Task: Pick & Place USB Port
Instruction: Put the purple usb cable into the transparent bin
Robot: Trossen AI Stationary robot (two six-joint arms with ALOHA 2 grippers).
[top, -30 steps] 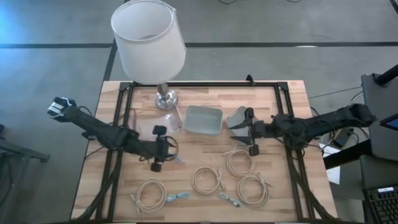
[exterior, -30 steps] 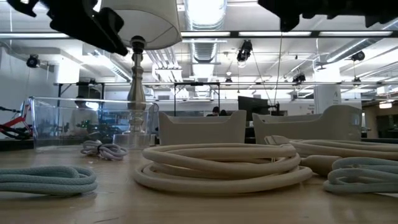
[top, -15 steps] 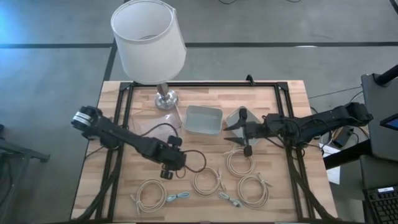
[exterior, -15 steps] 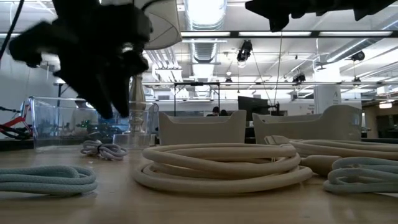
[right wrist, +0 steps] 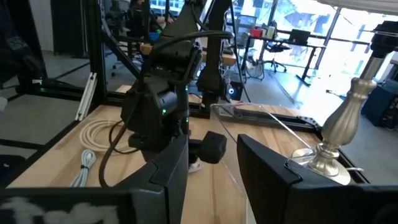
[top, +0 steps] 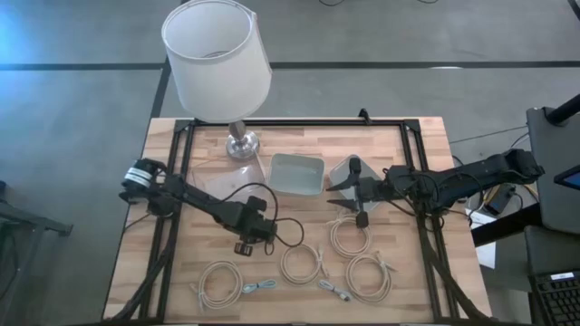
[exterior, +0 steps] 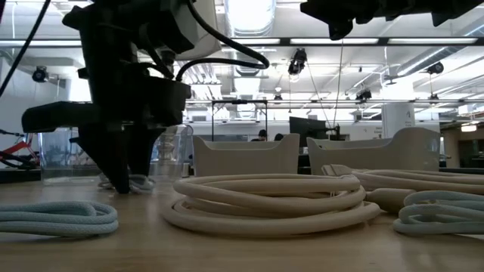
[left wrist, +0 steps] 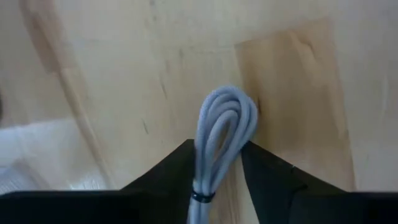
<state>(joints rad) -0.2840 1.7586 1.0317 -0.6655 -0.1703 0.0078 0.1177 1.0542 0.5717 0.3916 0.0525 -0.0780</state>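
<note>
A small grey-blue USB cable bundle [left wrist: 224, 118] lies flat on the wooden table, its looped end pointing away from the camera and a tie low on it. My left gripper [left wrist: 217, 146] is down at the table over it [top: 249, 237], open, one finger on either side of the bundle. In the low view that gripper [exterior: 121, 177] stands on the table with the bundle [exterior: 144, 183] peeking out beside it. My right gripper [top: 333, 196] hovers open beside the right grey bin [top: 347, 168], facing the left arm.
A lamp [top: 217, 54] stands at the far edge. Near it are a clear plastic box [top: 222, 186] and a grey tray [top: 297, 174]. Several cream cable coils [top: 304, 263] [top: 349, 235] [top: 370, 276] [top: 217, 282] and two grey-blue cables [top: 263, 287] [top: 335, 290] lie near the near edge.
My left gripper has come almost straight down onto the table, ending with its fingers on either side of the grey-blue bundle. My right gripper has shifted a little toward the left.
</note>
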